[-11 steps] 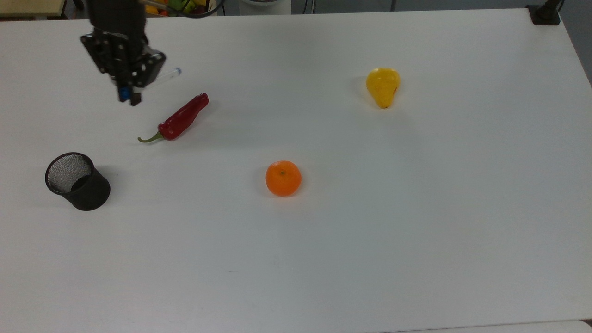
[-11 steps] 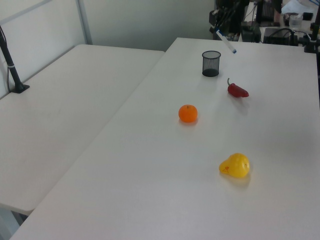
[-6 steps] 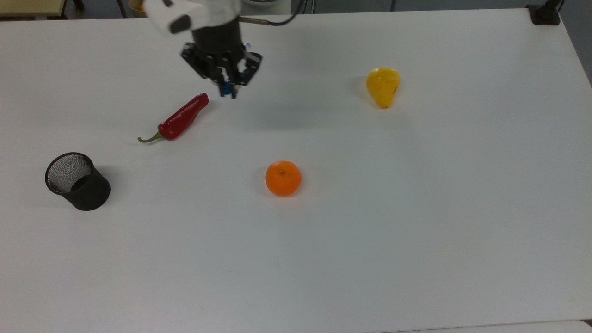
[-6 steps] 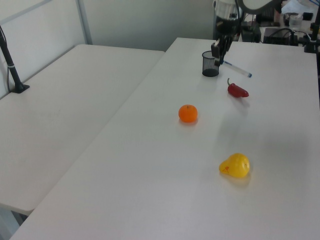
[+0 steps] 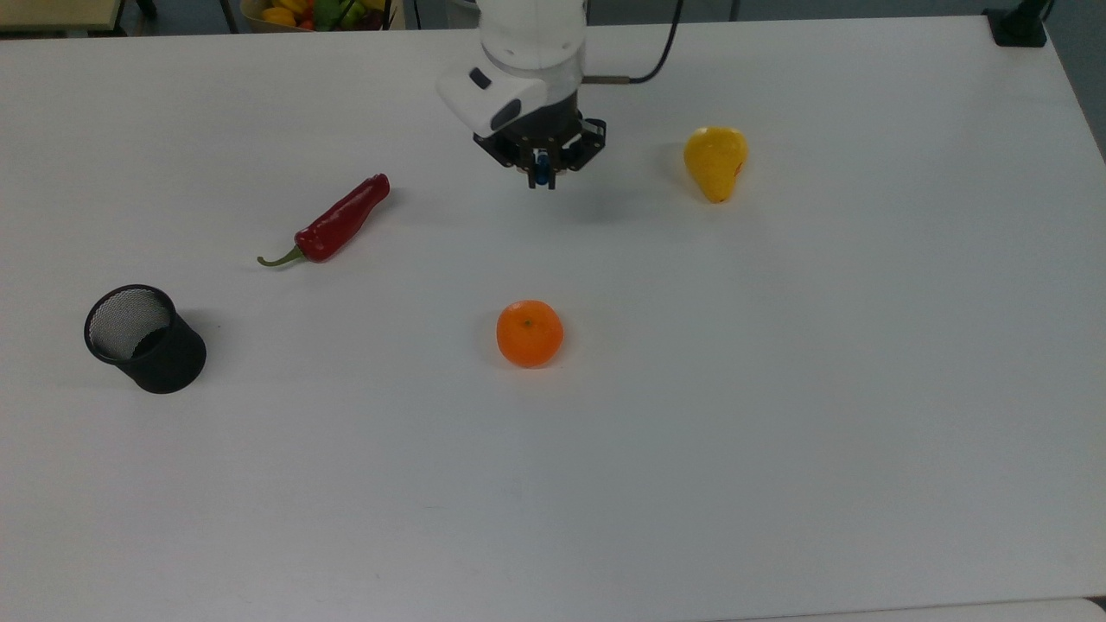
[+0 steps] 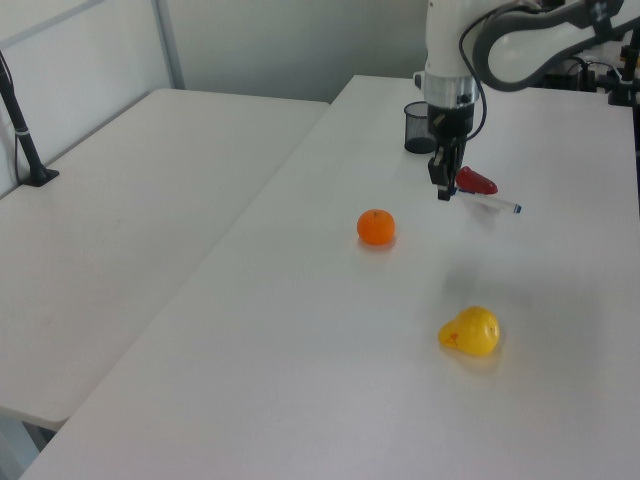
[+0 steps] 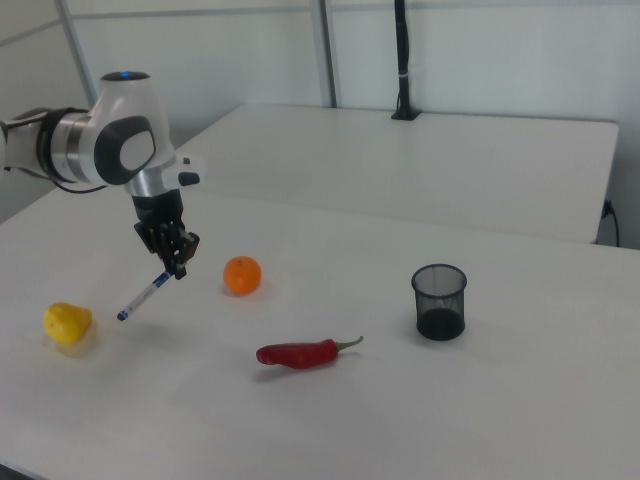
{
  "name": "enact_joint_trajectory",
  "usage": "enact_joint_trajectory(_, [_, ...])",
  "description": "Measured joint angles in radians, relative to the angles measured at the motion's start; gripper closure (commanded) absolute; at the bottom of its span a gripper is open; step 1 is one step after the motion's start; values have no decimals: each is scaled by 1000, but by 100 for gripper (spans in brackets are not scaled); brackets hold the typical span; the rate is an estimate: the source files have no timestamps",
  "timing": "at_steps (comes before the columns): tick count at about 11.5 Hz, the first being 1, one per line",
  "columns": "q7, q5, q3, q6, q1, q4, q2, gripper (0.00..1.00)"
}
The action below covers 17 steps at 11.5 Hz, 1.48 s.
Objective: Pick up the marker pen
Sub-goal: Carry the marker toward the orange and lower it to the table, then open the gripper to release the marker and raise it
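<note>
One marker pen (image 7: pixel 142 296) hangs pinched in your gripper (image 7: pixel 177 266), held by its capped upper end with the barrel slanting down and away, clear of the table (image 5: pixel 778 432). Take the orange (image 5: pixel 529 333) as your landmark. In the top view, the gripper sits above and slightly to the right of the orange, roughly between the red chili (image 5: pixel 333 223) on the top view's left and the yellow pear (image 5: pixel 715 161) on the top view's right. In the left view, the pen's free end (image 6: pixel 510 208) points toward the left view's right, off the table surface, with the chili just behind it.

Step in hand, by my read: the pick is done and you are in the carry. Fingers are pressed together on the pen; the grip is near one end, so the long free length could swing or slip if you move sharply.

Black mesh cup (image 5: pixel 143 338) stands well apart from the orange, toward the top view's left edge.

Next move, as I judge it: go down to the table, and open to set the pen down. Avoid dipping toward the pear or chili, since the low tip would touch first.
</note>
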Motion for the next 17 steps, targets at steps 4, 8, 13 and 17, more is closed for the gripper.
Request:
enact_joint_trajectory(4, [79,-30,1,177,56,-77,56,100])
enact_joint_trajectory(8, [119,-69,1,343,66,-111,101,100])
enact_joint_trajectory(13, [120,-90,1,504,65,-127,151,82])
enact_joint_trajectory(17, [120,-90,1,519,64,-127,155,0])
